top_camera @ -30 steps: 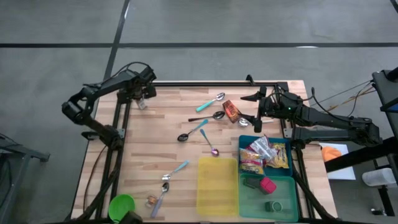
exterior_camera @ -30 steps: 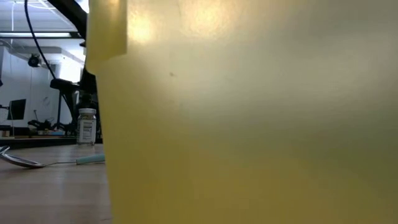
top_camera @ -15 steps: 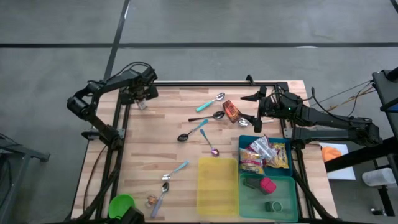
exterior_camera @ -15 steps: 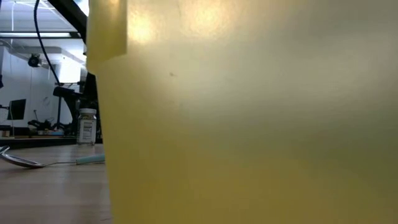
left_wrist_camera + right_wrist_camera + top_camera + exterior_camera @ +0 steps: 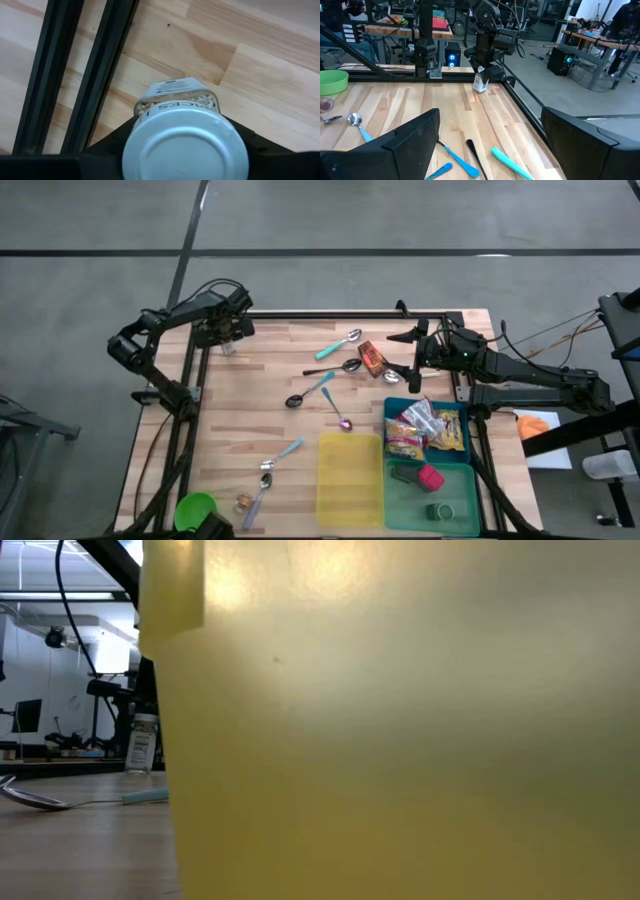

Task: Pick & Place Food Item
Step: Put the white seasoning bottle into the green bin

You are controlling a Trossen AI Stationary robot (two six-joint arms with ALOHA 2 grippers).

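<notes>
A small clear spice jar [image 5: 177, 95] with a silver lid [image 5: 185, 145] stands at the table's far left corner, next to the black frame rail [image 5: 80, 75]. My left gripper [image 5: 228, 337] comes down over it from above and is shut on it. The jar [image 5: 480, 82] leans a little under that gripper [image 5: 485, 62]; the low view shows the jar [image 5: 141, 740] too. My right gripper [image 5: 490, 135] waits open at the far right, holding nothing, near an orange-brown snack pack [image 5: 372, 358]. My left gripper pinches the jar between its two fingers [image 5: 107, 145], which sit on opposite sides just below the lid's rim [image 5: 150, 112]. The fingers point steeply down from above. The jar's bottom is on the table and the jar leans slightly.
Several spoons [image 5: 330, 375] lie across the table's middle. A yellow bin [image 5: 350, 477] and a teal bin [image 5: 470, 480] with snack bags stand at the near right. A green bowl [image 5: 196, 510] sits at the near left corner. The yellow bin's wall [image 5: 400, 720] fills most of the low view.
My left arm has sunk a little over the jar at the far left corner. The jar, upright a second ago, now leans slightly, with its bottom still on the table.
</notes>
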